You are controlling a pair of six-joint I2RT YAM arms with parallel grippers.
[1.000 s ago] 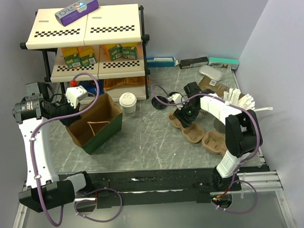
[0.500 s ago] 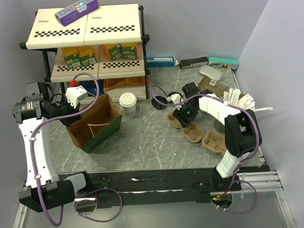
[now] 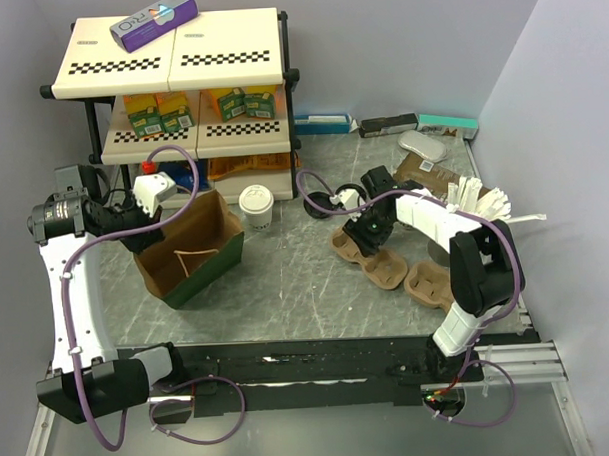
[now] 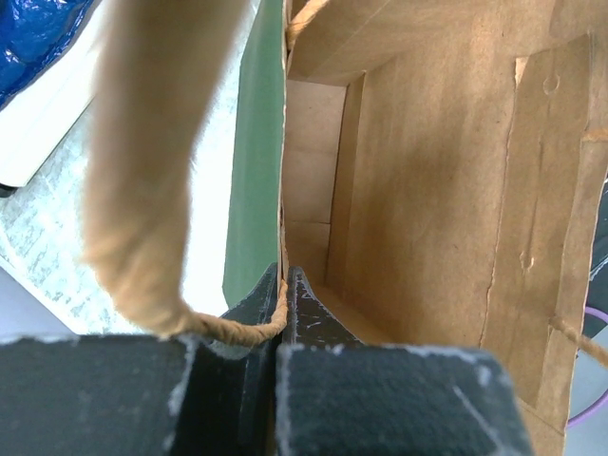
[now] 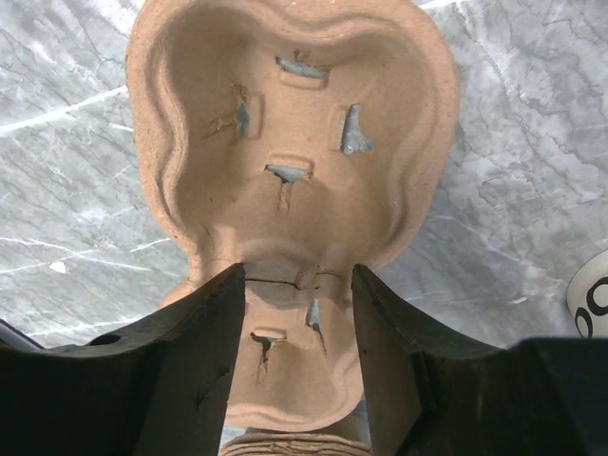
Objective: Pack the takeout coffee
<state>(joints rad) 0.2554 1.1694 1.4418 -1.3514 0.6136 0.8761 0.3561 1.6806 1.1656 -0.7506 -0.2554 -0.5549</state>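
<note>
Left gripper [image 4: 285, 285] is clamped tight on the rim of the paper bag [image 4: 418, 190], its twine handle looping off at my fingertips. Right gripper [image 5: 296, 285] is over the pulp tray [image 5: 285, 123] at its narrow waist, fingers part open; gripping it or not, I cannot tell. Farther out, the white lidded coffee cup [image 3: 256, 206] stands upright on the table [image 3: 286, 279] between bag and tray, just before the shelf [image 3: 228, 36].

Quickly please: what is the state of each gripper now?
Left gripper: shut on the paper bag, at its rim.
Right gripper: jaws part open over the narrow waist of the cup tray; gripping or not, cannot tell.
</note>
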